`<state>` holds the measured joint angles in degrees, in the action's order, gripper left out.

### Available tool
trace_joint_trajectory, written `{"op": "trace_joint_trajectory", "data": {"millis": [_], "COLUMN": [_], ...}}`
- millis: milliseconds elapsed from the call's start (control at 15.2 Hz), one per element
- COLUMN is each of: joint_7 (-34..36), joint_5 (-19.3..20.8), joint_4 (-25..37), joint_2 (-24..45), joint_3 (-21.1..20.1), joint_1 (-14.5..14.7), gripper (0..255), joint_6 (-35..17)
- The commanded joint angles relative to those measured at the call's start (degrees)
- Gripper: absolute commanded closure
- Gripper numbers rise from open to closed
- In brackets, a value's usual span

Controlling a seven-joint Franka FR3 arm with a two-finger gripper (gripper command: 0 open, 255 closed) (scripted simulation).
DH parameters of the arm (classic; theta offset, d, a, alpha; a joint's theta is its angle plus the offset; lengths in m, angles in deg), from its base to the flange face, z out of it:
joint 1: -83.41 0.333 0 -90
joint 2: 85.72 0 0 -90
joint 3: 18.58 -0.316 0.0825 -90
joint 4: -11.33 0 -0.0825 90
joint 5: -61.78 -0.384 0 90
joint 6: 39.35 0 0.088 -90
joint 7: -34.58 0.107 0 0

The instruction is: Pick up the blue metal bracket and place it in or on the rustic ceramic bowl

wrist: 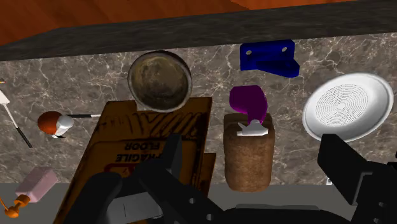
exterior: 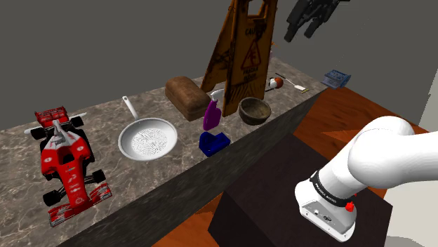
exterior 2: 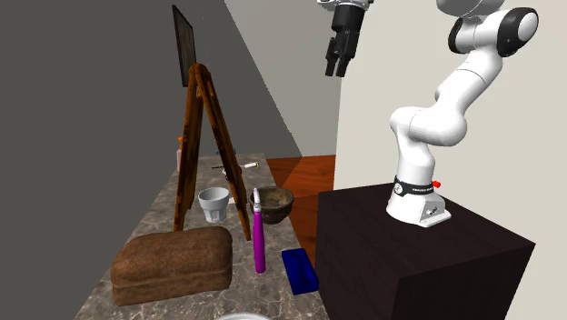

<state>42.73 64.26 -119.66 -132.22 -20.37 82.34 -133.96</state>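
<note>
Fingers (wrist: 347, 168): hovering wide apart, holding nothing.
Bracket (wrist: 269, 57): lying well below, long axis running along the robot-side tabletop (exterior: 105, 116) edge.

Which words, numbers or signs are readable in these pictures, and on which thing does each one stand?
"FLOOR": on the orange-brown floor sign, wrist view.
"CAU...": top of the same sign, shoulder view; the remaining letters are blurred.
Warning triangle: on the same sign, lower down; its picture is unclear.
Red race car: markings too small to read.
Band on the arm's base: lettering too small to read.
</note>
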Motion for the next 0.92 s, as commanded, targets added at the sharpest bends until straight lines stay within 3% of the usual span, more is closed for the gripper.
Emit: {"op": "trace_joint_trajectory", "data": {"millis": [0,462,858], "joint_7": [0.00,16.47,30.64], "joint_5": [0.00,-3.40,-6.16], "joint_4": [0.00,-9.59,-14.63], "joint_2": [0.00,3.29,10.09], "joint_3": [0.00,-6.48,-12.35], "joint_1": [0.00,-3.43,-6.25], "gripper": [0,0,0], "joint_6": [0.00,-10.33,-20.02]}}
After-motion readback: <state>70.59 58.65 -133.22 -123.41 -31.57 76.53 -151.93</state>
